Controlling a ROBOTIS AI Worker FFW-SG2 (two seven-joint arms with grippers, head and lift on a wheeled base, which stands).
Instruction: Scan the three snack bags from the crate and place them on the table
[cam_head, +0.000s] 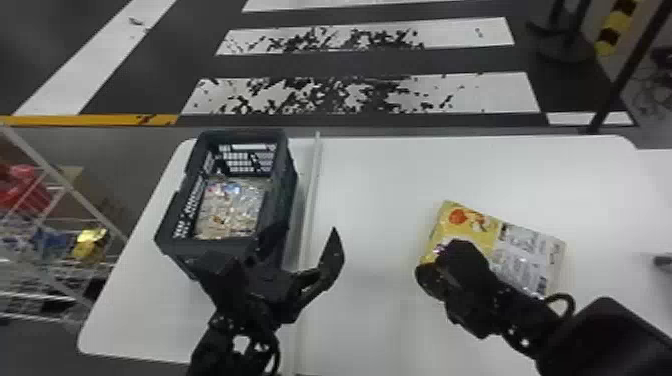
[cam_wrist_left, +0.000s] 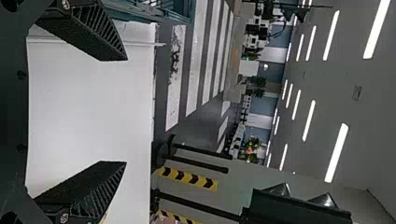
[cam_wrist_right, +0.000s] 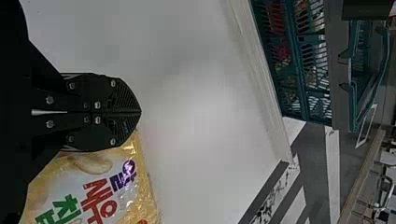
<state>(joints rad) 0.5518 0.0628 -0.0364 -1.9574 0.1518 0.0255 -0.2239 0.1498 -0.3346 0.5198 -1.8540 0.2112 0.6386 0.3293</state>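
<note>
Snack bag (cam_head: 531, 256) lies at frame right, under narrow right hand (cam_wrist_right: 139, 112); left hand (cam_wrist_left: 126, 111) is wide; placing seems done; next, lift right hand away.

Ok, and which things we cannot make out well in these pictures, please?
- Snack bag: partly hidden by the right tool in the head view, cut off by the bottom edge in the right wrist view.
- Crate: near wall partly behind the left tool, head view.
- Crate's contents: too small to count, head view.
- Dark thing: cut off by the right edge, head view.
</note>
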